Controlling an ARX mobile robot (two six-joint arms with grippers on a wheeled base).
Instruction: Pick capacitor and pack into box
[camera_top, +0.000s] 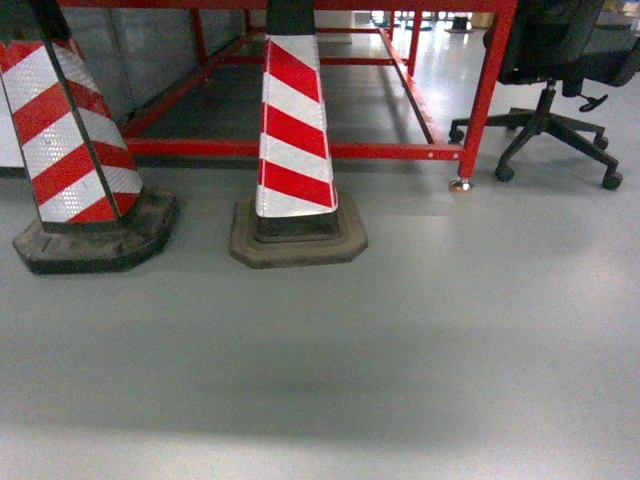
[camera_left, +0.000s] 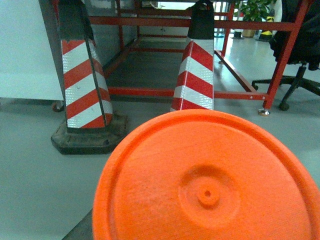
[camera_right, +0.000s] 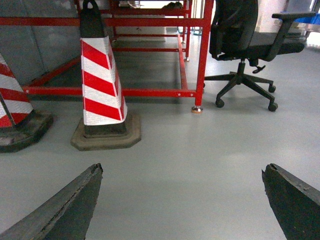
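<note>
Grey floor (camera_top: 400, 350) ahead, no surface in view. Two red-and-white striped traffic cones on dark bases: one near the left edge of the head view (camera_top: 70, 140), one centre (camera_top: 292, 130). Red steel frame (camera_top: 490, 90) behind them; black office chair (camera_top: 560, 60) on castors at the far right.

Right tool (camera_right: 182, 200) spread wide, dark fingertips (camera_right: 75, 205) at the bottom corners of its wrist view, nothing between them.

Left tool: part-closed on an object; wrist view largely blocked by it, a round orange disc (camera_left: 205, 185) with a small central boss.

Capacitor: most likely the orange disc in the left tool. Box: seen in none of the views.
</note>
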